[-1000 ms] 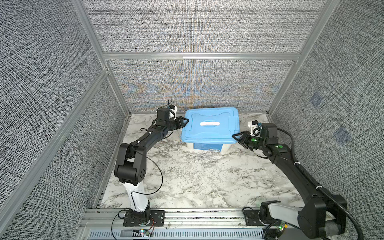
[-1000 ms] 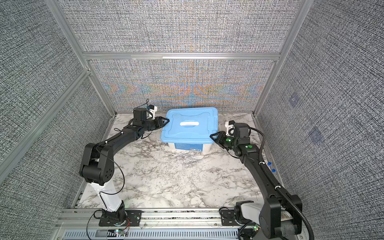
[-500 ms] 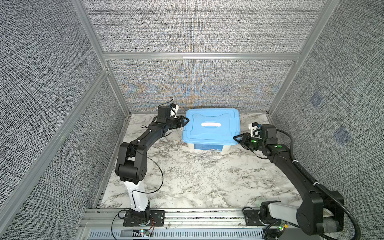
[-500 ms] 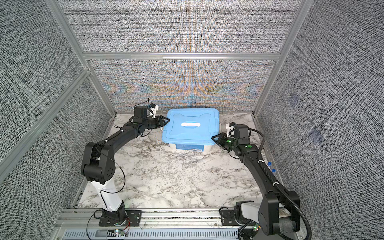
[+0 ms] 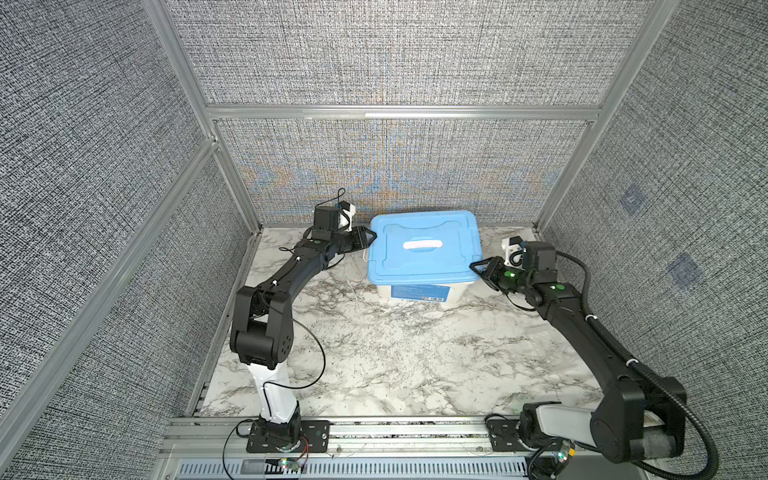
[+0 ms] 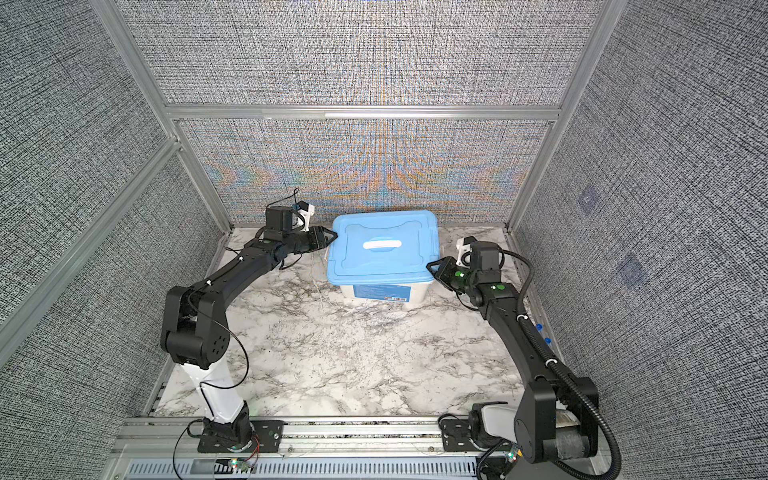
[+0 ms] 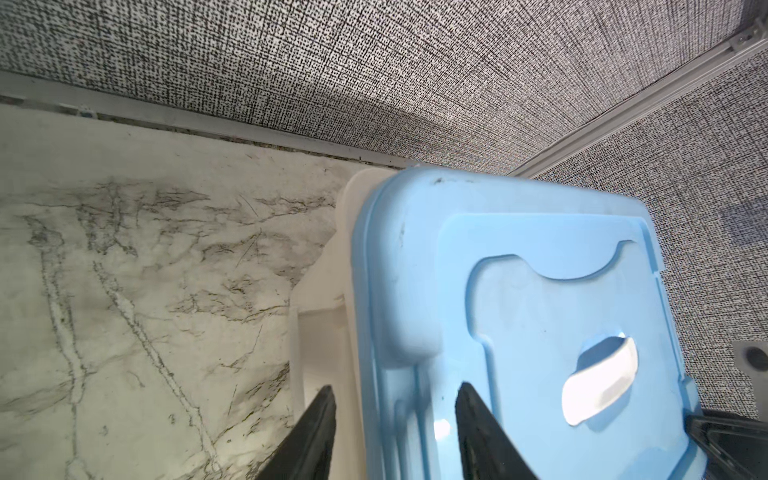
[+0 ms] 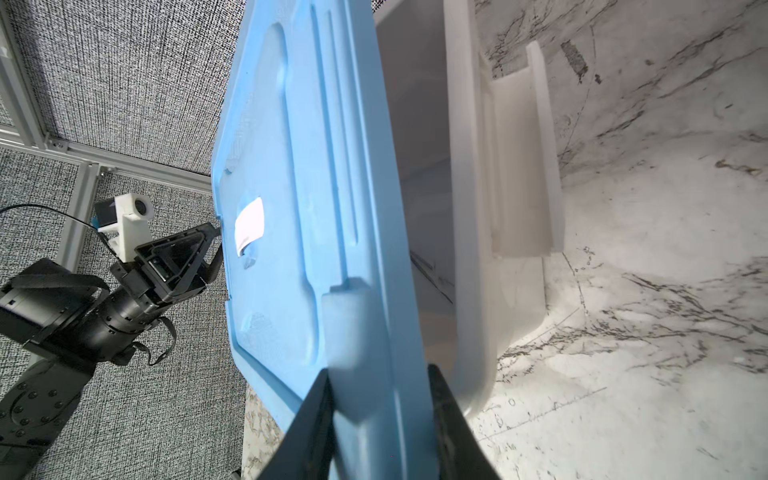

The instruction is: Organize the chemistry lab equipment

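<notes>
At the back of the marble surface (image 5: 395, 357) stands the white tub (image 5: 459, 291), with the blue lid (image 5: 415, 268) on top and its white handle (image 5: 422, 245) facing up. The left end effector (image 5: 372, 237) is at the lid's left edge near the rear corner. In its wrist view the two fingers stand apart on either side of that edge, one over the blue top and one out by the tub wall, and I cannot tell whether they pinch it. The right end effector (image 5: 474, 266) is at the front right corner, clamped on the lid's rim. On that side the lid sits lifted off the tub, and the gap shows the inside wall. Thin clear rods (image 5: 354, 286) lie on the surface just left of the tub. Two tubes (image 6: 539, 327) show only their blue caps, by the right wall beside the right arm.
</notes>
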`<action>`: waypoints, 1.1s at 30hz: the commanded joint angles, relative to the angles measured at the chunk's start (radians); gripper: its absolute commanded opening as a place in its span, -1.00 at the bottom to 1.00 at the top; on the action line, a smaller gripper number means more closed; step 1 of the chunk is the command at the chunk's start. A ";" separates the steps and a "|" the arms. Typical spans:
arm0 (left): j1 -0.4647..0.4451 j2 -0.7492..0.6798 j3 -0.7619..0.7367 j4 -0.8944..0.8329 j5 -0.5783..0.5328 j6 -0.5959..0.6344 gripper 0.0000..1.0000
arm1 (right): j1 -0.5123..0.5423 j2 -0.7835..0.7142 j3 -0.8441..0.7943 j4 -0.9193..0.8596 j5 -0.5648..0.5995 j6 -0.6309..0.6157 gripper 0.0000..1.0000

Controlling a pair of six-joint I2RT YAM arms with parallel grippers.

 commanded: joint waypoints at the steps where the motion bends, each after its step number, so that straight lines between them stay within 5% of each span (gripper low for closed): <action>1: 0.000 0.008 0.002 -0.016 0.029 0.010 -0.02 | -0.002 0.006 -0.001 0.022 0.095 -0.002 -0.41; 18: -0.001 0.049 0.056 -0.047 0.079 0.015 -0.04 | -0.002 -0.011 -0.092 0.098 0.172 0.137 -0.44; 33: 0.000 -0.065 -0.039 0.044 0.029 -0.026 -0.07 | 0.013 -0.091 -0.104 0.208 0.176 0.224 -0.52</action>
